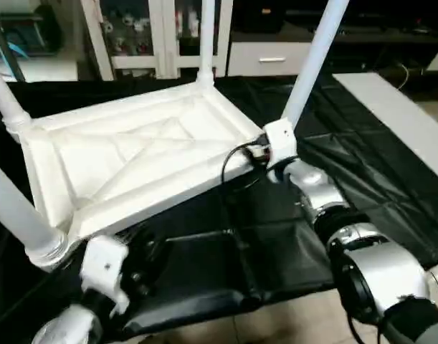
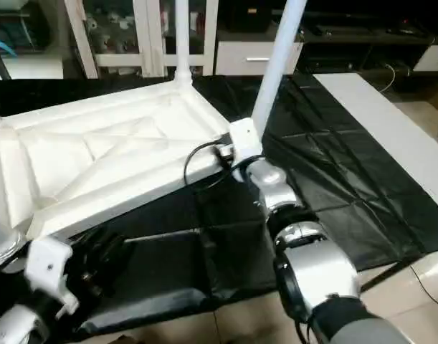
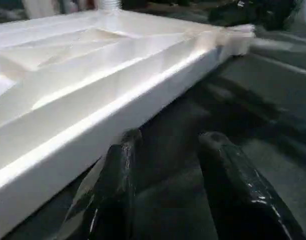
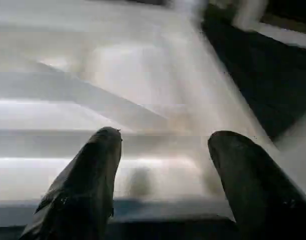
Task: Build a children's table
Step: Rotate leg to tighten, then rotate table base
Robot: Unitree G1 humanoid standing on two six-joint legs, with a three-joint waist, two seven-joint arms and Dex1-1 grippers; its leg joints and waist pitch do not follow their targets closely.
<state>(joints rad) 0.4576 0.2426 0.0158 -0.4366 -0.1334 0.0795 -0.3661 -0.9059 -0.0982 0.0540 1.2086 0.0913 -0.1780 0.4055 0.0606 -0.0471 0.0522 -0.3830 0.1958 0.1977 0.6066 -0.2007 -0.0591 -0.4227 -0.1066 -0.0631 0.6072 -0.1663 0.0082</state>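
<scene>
My right hand [image 4: 163, 165] has its two black fingers [image 4: 87, 185] spread apart, empty, pointing over the near rim of the top [image 1: 132, 154]. In the head view the right forearm [image 1: 369, 265] runs from the lower right up to the top's right corner. My left hand [image 3: 168, 185] is about half open and grips nothing; its fingers [image 3: 112, 195] sit just under the top's front edge, at the lower left of the head view. The top lies upside down on the black-draped table [image 1: 391, 193], ribbed underside up, filling the left and centre of the frame. Four white legs [image 1: 315, 61] stand up from its corner sockets. White cabinets [image 1: 161, 36] line the upper edge.
</scene>
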